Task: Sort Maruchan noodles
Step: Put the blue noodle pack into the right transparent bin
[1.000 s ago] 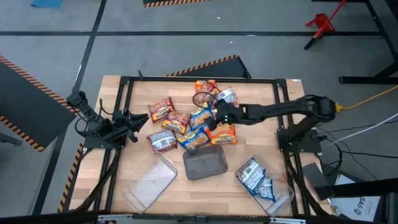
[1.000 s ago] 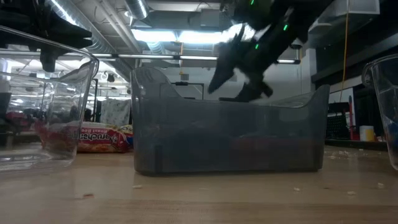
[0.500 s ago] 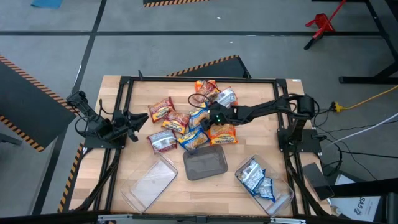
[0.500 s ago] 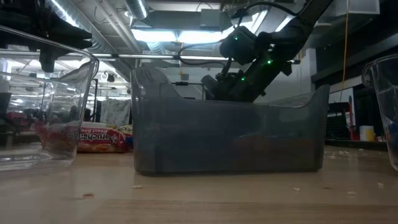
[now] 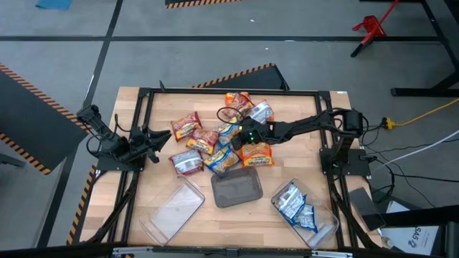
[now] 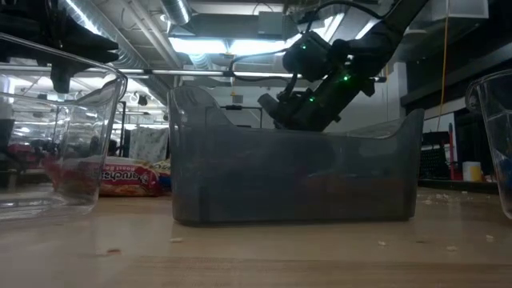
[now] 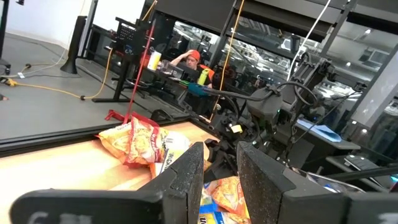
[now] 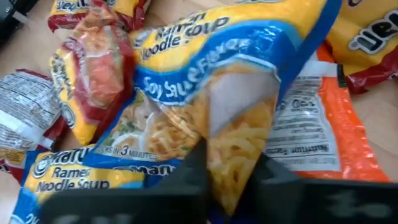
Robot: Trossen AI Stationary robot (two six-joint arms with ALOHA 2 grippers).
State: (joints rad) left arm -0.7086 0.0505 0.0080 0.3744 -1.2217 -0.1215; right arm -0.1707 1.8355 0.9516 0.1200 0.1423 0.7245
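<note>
Right hand now clamped on blue packet

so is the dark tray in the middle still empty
Yes, in the high view the dark tray holds no packets, while the pile of noodle packets lies beyond it.

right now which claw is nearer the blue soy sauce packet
Right. The right claw is shut on the blue soy sauce packet in the pile; the left claw waits at the table's left edge.
</note>
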